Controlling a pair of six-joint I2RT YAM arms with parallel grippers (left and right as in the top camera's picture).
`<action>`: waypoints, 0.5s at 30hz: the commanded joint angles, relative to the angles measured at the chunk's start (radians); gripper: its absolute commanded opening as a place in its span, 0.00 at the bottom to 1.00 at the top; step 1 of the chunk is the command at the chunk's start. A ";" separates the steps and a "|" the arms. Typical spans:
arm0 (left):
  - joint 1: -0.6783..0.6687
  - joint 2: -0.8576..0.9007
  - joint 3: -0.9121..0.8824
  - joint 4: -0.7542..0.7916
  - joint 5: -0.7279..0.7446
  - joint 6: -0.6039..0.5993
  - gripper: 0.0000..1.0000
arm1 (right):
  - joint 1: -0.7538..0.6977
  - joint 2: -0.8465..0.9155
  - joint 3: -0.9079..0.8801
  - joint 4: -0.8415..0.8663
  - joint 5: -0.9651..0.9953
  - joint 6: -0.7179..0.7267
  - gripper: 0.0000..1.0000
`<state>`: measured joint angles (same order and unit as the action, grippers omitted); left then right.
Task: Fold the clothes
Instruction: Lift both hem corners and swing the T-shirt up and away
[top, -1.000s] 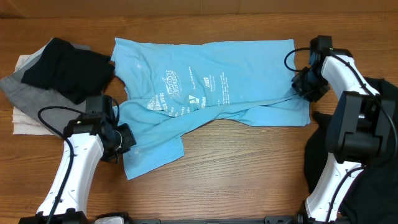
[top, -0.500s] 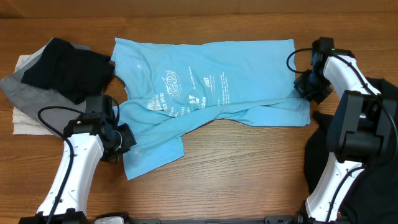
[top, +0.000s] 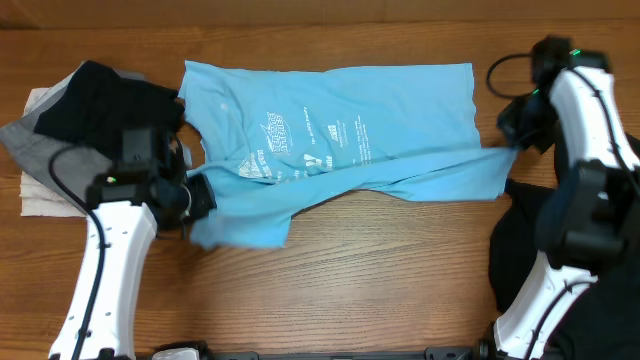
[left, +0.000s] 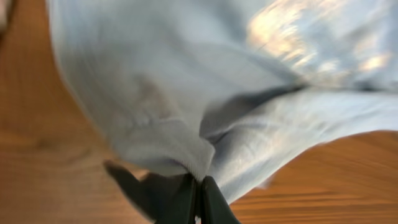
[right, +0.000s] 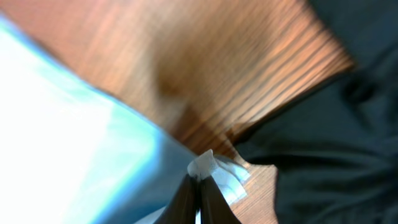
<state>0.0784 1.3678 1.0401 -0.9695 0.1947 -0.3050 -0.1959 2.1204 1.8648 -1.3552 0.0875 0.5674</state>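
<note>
A light blue T-shirt (top: 330, 130) with white print lies spread across the middle of the wooden table, its lower part creased and folded over. My left gripper (top: 192, 195) is shut on the shirt's lower left edge (left: 186, 155) and holds it lifted off the wood. My right gripper (top: 515, 135) is shut on the shirt's right edge, pinching a fold of cloth (right: 205, 165) above the table. The cloth fills most of the left wrist view and the left side of the right wrist view.
A pile of black (top: 105, 105) and grey (top: 35, 140) clothes lies on a white cloth at the far left. A dark garment (top: 600, 240) lies at the right edge, also in the right wrist view (right: 336, 137). Bare wood (top: 380, 270) runs along the front.
My left gripper has moved up and back, drawing the shirt's lower left flap in. My right gripper has moved right and back, pulling the right edge outward.
</note>
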 joint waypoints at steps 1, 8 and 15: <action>0.000 -0.009 0.208 -0.103 0.113 0.131 0.04 | -0.002 -0.200 0.118 -0.074 -0.011 -0.135 0.04; 0.022 -0.009 0.563 -0.322 0.113 0.188 0.04 | -0.024 -0.434 0.134 -0.129 -0.023 -0.176 0.04; 0.094 -0.023 0.902 -0.480 0.113 0.196 0.04 | -0.080 -0.704 0.134 -0.072 -0.035 -0.229 0.04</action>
<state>0.1425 1.3705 1.8351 -1.4288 0.2932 -0.1394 -0.2588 1.5219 1.9785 -1.4506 0.0559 0.3901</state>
